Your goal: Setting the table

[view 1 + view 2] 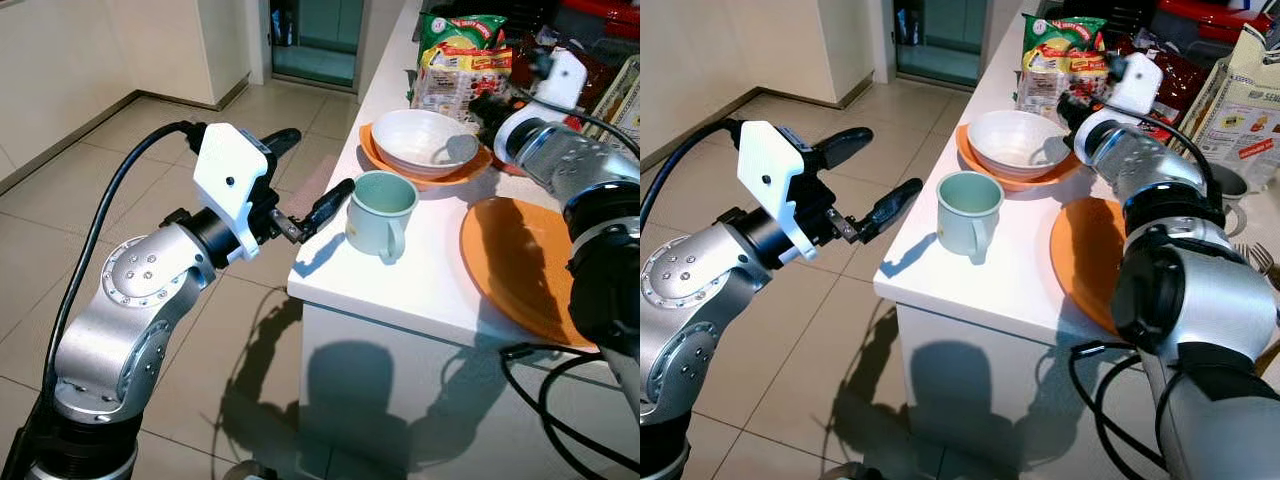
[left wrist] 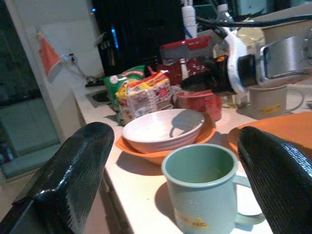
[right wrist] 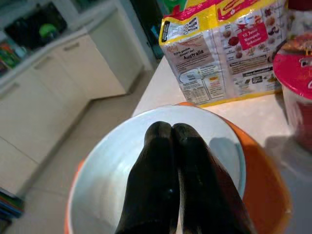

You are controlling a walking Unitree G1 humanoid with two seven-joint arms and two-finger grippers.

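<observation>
Left wrist view looks straight at the pale green mug (image 2: 202, 187), which stands upright near the corner of the white counter (image 1: 420, 280) with its handle turned toward the robot's side, framed between the two spread black fingers (image 2: 73, 170) of the left gripper (image 1: 305, 185). That gripper hovers off the counter's edge, just beside the mug but apart from it, jaws wide and holding nothing; the spread looks matched to the mug's width, so I judge it is lined up to close around the body rather than the handle.

Behind the mug sits a white bowl (image 1: 425, 140), nested on a small orange plate (image 1: 375, 150) that catches it like a saucer. The right gripper (image 3: 170, 180) hangs over this bowl with its fingers pressed together and empty, pointing nearly level across the hollow; it seems to be waiting or steadying its aim rather than grasping. A larger orange plate (image 1: 520, 265) lies flat to the right of the mug, bare, likely the place setting the other pieces are meant to join.

Further back along the counter stand noodle packets (image 1: 460, 60) and a red-lidded tub (image 3: 297, 73), pushed to the rear where they leave the front edge free for laying out crockery. Tiled floor (image 1: 150, 150) stretches away to the left
</observation>
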